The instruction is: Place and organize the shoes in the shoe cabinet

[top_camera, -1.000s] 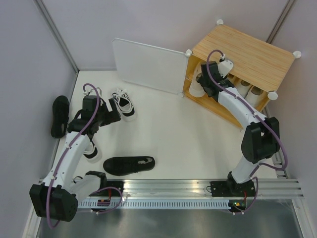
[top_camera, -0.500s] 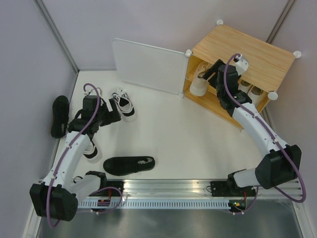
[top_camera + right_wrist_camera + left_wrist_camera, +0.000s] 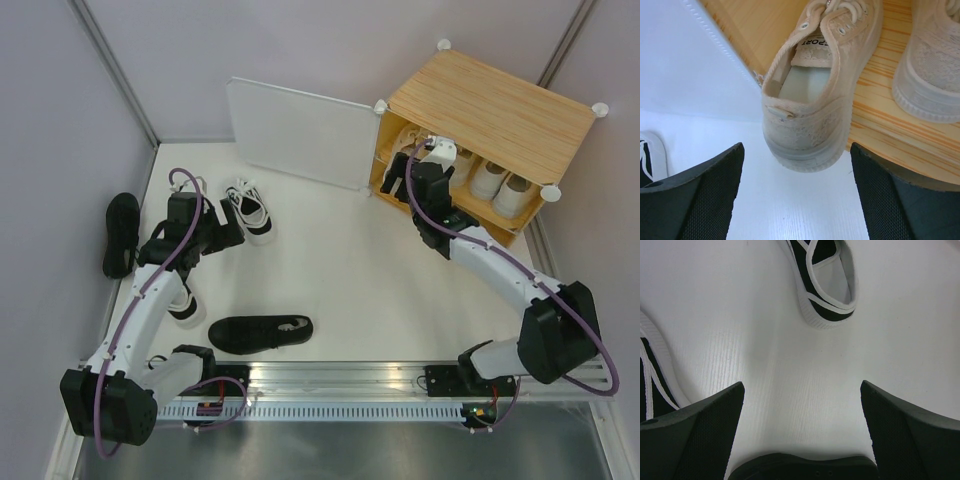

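Observation:
The shoe cabinet [image 3: 490,105] stands at the back right with its white door [image 3: 300,133] swung open. My right gripper [image 3: 397,178] is open and empty just outside the left opening. In the right wrist view it [image 3: 796,146] faces the heel of a cream shoe [image 3: 820,100], which overhangs the wooden shelf [image 3: 890,130] beside a second cream shoe [image 3: 935,75]. My left gripper [image 3: 238,235] is open and empty over the floor next to two white shoes with black trim [image 3: 250,208]. One trimmed shoe [image 3: 827,285] lies ahead of it [image 3: 801,385].
White shoes [image 3: 500,185] stand in the cabinet's right part. One black shoe [image 3: 121,233] lies at the far left by the wall. Another black shoe [image 3: 260,332] lies near the front rail. A white shoe [image 3: 185,305] lies under my left arm.
My right gripper has drawn back out of the cabinet's left opening, leaving the cream shoe on the shelf. The left arm has not moved.

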Motion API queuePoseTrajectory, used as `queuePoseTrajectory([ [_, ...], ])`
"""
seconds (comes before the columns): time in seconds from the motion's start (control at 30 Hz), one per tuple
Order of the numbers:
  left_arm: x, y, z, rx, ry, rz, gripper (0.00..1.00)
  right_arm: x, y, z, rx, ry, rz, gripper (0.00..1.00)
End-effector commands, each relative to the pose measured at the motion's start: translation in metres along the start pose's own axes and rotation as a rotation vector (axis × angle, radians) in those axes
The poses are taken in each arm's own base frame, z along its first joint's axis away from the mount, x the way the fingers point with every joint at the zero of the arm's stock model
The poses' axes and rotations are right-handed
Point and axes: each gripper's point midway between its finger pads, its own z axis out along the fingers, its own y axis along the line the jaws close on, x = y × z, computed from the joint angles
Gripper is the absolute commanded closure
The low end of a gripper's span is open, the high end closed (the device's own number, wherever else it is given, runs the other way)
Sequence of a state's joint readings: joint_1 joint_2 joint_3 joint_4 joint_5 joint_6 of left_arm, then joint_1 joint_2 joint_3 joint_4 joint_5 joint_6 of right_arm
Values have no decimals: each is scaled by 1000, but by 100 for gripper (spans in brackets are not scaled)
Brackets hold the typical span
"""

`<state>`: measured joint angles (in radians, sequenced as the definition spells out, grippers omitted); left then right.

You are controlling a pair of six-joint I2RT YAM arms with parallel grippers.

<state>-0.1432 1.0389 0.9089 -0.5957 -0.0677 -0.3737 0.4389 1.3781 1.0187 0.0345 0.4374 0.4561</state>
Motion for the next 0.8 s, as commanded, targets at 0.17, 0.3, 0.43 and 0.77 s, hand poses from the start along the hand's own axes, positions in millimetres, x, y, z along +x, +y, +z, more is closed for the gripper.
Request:
queuePoseTrajectory([
  [0.17, -1, -2, 3, 19, -8, 30, 0, -8, 3, 34, 83, -79, -66, 16],
  [0.3, -2, -2, 3, 18, -13, 32, 0, -16, 6, 43, 113, -88, -78, 24],
  [0.43, -2, -1, 2, 16, -14, 33, 0, -21, 5, 50, 147, -102, -92, 50],
  [0.77, -2, 0, 3, 11, -12, 33, 0, -56, -15, 70, 208, -163, -80, 67],
])
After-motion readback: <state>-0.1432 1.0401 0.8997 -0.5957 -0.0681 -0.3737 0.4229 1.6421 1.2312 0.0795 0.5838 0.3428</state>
